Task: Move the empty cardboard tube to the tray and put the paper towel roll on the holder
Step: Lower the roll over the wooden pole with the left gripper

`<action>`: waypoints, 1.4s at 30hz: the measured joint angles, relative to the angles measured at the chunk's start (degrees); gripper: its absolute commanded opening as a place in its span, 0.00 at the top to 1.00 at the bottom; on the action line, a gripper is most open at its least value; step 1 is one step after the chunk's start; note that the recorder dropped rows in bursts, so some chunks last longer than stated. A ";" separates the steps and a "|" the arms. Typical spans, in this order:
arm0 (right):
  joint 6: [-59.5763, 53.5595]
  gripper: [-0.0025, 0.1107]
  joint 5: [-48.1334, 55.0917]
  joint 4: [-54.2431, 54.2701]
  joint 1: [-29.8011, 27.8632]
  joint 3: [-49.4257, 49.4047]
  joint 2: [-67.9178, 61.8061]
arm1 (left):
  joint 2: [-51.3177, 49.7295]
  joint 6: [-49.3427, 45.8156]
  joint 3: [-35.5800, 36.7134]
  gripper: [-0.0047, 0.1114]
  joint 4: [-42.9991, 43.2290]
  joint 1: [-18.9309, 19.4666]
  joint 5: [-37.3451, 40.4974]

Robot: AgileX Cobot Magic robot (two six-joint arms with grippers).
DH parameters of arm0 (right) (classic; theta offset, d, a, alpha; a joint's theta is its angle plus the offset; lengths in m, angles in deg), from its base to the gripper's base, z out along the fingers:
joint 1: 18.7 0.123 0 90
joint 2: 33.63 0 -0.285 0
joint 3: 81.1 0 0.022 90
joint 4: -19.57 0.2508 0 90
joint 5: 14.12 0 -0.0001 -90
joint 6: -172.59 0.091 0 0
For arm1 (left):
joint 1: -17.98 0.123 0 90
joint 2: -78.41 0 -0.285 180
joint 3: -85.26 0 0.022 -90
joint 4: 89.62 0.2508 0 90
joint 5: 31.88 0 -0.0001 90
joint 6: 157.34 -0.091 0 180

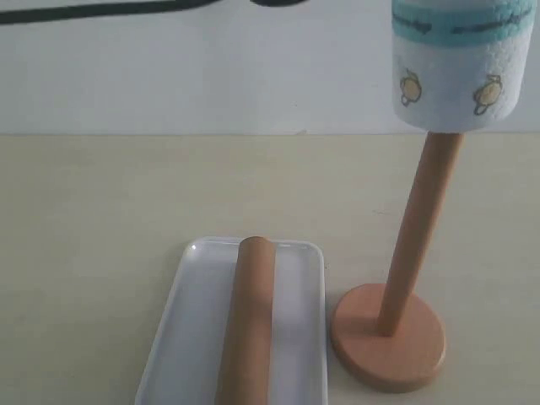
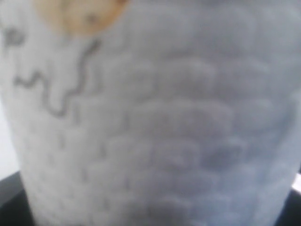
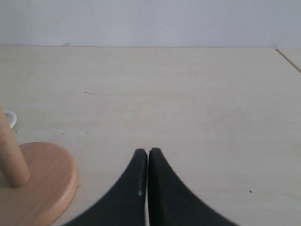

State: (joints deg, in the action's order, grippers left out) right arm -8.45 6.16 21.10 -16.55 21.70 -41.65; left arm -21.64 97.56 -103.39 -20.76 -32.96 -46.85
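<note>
- The tray [image 1: 192, 325] lies on the table [image 1: 93, 211] at the near centre, with its long side running near to far.
- The tube [image 1: 249, 325] lies flat inside the tray, lengthwise along its middle.
- The holder [image 1: 412, 253] stands just right of the tray, with its round base flat on the table and apart from the tray rim.
- The right claw [image 3: 148, 154] is low over the bare table near the holder base. Its two fingers are pressed together and hold nothing.
- The paper roll [image 1: 456, 72] is raised at the far right, upright. The top of the holder pole enters its lower end.
- The left claw [image 2: 150, 214] grips the paper roll, which fills the left wrist view between dark finger edges.
</note>
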 measured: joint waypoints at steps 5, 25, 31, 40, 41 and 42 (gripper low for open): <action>0.00 0.98 0.00 0.00 0.00 0.00 0.00 | -1.53 2.03 0.00 0.92 2.98 0.00 -0.53; 0.00 0.98 0.00 0.00 0.00 0.00 0.00 | -6.67 -12.74 8.47 0.92 -4.46 0.00 -7.25; 0.00 0.98 0.00 0.00 0.00 0.00 0.00 | -9.77 -21.73 8.96 0.92 -13.43 0.00 -9.53; 0.00 0.98 0.00 0.00 0.00 0.00 0.00 | -10.51 -36.81 16.99 0.92 -28.88 0.00 -15.49; 0.00 0.98 0.00 0.00 0.00 0.00 0.00 | -10.51 -38.77 18.42 0.92 -30.85 0.00 -16.53; 0.00 0.98 0.00 0.00 0.00 0.00 0.00 | -10.51 -40.38 19.83 0.92 -32.94 0.00 -17.68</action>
State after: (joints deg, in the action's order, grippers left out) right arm -8.45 6.16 21.10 -16.55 21.70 -41.65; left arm -32.15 57.18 -83.56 -53.70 -32.96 -64.53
